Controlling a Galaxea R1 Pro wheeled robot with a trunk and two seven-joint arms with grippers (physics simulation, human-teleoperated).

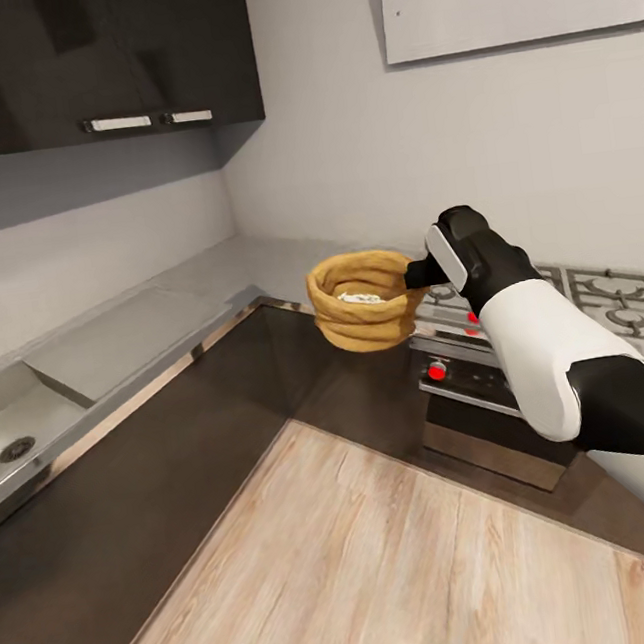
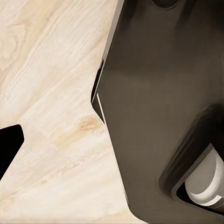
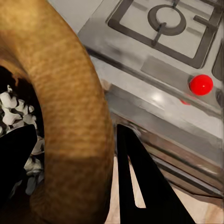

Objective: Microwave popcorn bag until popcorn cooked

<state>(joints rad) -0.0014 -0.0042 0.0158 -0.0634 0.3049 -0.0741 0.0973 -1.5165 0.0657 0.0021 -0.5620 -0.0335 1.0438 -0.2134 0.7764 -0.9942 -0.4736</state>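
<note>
Your view runs from the sink [image 1: 15,448] and grey countertop [image 1: 132,330] to the gas hob [image 1: 601,296]. Your right gripper [image 1: 419,275], arm outstretched, pinches the popcorn bag [image 1: 362,300] rim, held aloft over the wood floor [image 1: 372,568].

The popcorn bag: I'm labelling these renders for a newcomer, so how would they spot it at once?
Start at the grey gas hob with red knobs at the right. Just left of it, the right gripper holds the squat tan-brown crumpled paper popcorn bag by its rolled rim, in the air. White popcorn shows inside; nothing else nearby is tan or wrinkled.
</note>
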